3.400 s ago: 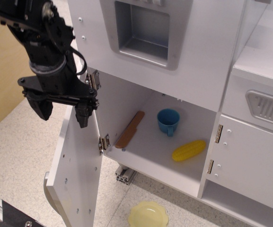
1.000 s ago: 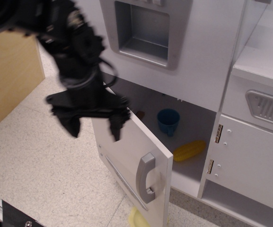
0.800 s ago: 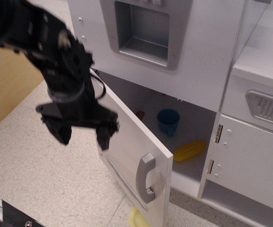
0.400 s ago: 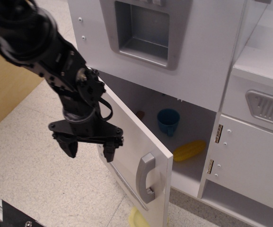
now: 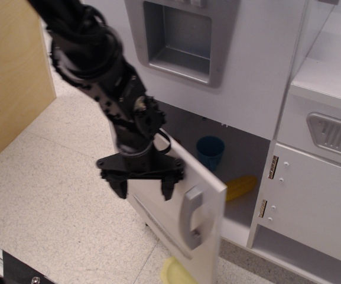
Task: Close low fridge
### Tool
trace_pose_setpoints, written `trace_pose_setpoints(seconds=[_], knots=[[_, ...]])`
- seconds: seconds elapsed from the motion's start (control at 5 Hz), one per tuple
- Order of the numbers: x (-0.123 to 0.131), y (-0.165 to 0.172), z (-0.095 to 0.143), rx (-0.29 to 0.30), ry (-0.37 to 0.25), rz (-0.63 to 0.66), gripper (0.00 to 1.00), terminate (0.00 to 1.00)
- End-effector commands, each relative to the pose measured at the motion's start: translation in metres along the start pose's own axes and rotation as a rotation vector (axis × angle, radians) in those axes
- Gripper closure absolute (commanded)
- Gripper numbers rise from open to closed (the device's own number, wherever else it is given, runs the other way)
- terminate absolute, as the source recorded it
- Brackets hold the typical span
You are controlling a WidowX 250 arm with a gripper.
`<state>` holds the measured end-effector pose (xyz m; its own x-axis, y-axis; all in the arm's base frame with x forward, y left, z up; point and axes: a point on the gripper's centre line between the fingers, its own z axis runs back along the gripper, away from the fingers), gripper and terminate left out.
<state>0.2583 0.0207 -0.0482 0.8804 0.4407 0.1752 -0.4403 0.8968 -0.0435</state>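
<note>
I had the gripper (image 5: 142, 188) down against the outer face of the low fridge (image 5: 182, 234) door, jaws apart and holding nothing, one black finger (image 5: 167, 189) just left of the grey handle (image 5: 190, 216). The fridge sat at the bottom of the white toy kitchen, under the dispenser door (image 5: 185, 38); its door was partly shut, swung across most of the opening, free edge not yet at the frame. Through the gap I could see a blue cup (image 5: 209, 151) and part of a yellow corn (image 5: 241, 187) inside. A yellow plate (image 5: 175, 273) edge showed on the floor under the door. Vent panel (image 5: 334, 135) was at right.
</note>
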Motion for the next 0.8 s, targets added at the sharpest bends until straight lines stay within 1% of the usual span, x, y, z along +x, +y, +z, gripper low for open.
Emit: trace_pose_setpoints(seconds=[0.0, 0.2, 0.6], knots=[[0.024, -0.032, -0.007, -0.035, -0.023, 0.073, 0.0, 0.0], [0.033, -0.041, -0.009, -0.048, -0.021, 0.105, 0.0, 0.0], [0.055, -0.047, -0.013, -0.071, -0.043, 0.173, 0.0, 0.0]])
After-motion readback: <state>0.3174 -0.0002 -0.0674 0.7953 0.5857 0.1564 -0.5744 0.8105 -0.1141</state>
